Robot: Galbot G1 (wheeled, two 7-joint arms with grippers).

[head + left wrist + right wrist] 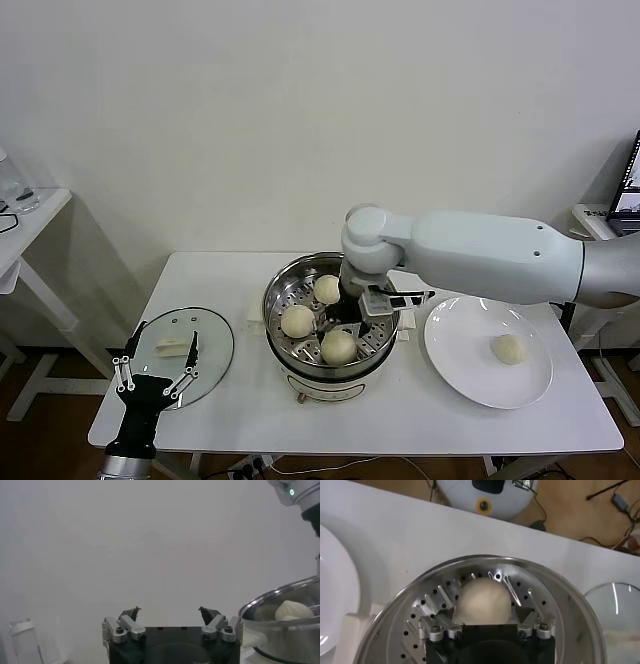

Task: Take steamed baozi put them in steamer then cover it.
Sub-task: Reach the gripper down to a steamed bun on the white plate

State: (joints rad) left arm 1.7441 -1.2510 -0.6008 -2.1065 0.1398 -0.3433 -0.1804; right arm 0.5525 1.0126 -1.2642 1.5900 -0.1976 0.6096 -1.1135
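1. Table (200,275): white, fills the lower half of the head view and carries everything else
2. Right arm (490,255): white, reaches in from the right edge toward frame centre and bends down into the steamer
3. Steamer (283,282): shiny steel pot on a white base, at frame centre; its perforated tray holds three baozi, one at the back (326,289), one at the left (297,321), one at the front (338,346)
4. Plate (460,350): flat and white, right of the steamer, with the fourth baozi (509,349) lying on its right part
5. Cover (215,345): clear glass lid with a white handle, lying flat at the lower left of the table, well apart from the steamer
6. Right gripper (352,312): down inside the steamer among the three baozi; in the right wrist view its fingers (511,589) stand spread wide on either side of a baozi (482,602) that sits on the tray, no squeeze visible
7. Left gripper (155,372): at the lower left edge of the frame, over the near rim of the cover, fingers spread wide and holding nothing
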